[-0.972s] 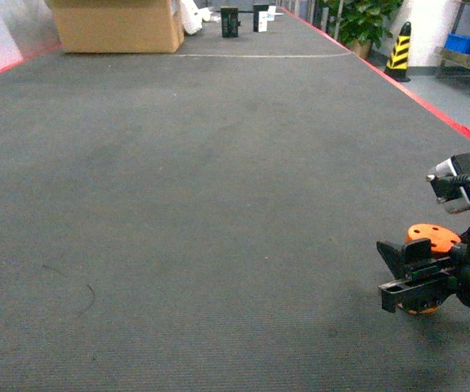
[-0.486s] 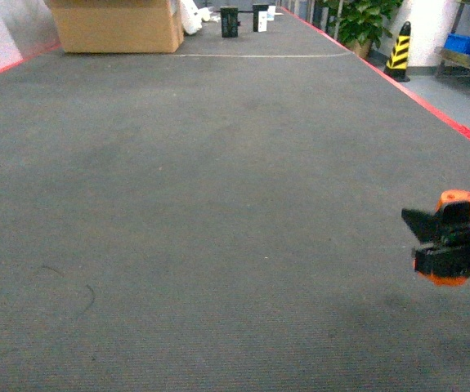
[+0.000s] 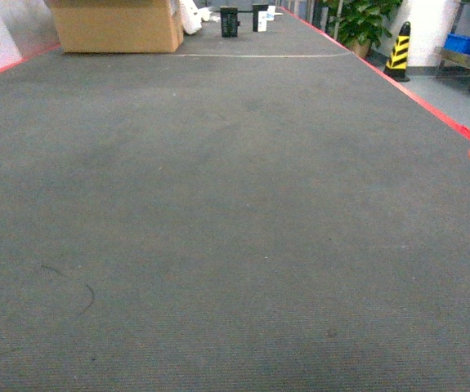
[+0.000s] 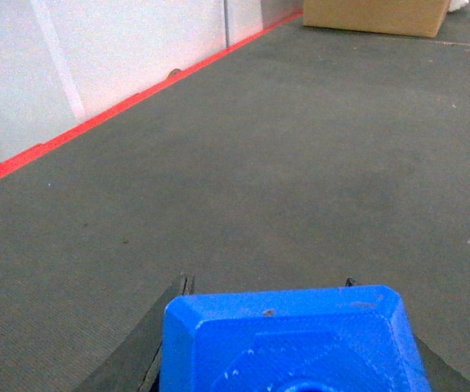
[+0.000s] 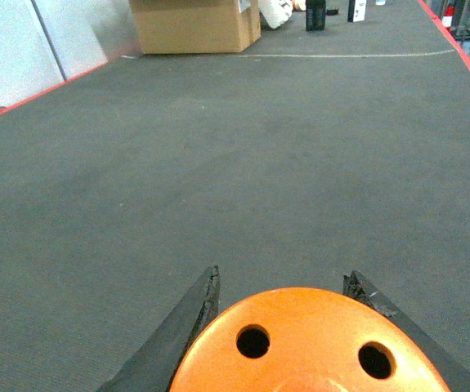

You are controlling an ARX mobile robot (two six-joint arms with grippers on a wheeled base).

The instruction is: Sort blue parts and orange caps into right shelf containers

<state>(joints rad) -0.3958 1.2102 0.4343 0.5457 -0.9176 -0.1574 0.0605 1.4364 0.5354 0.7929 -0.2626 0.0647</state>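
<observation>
Right gripper (image 5: 279, 286) clamps an orange cap (image 5: 310, 343), holed top facing the wrist camera, at the head view's far-right edge above grey floor (image 3: 218, 204). Left gripper (image 4: 267, 286) holds a blue part (image 4: 288, 343); cardboard box (image 3: 116, 24) stands far left.

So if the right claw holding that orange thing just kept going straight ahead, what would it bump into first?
Probably nothing soon: past the right claw and its orange cap lies open grey floor. Far ahead stands a cardboard box, slightly left; depth is unclear.

Both claws, left (image 4: 288, 343) and right (image 5: 296, 327), seemingly clamp loads, raised above floor.
</observation>
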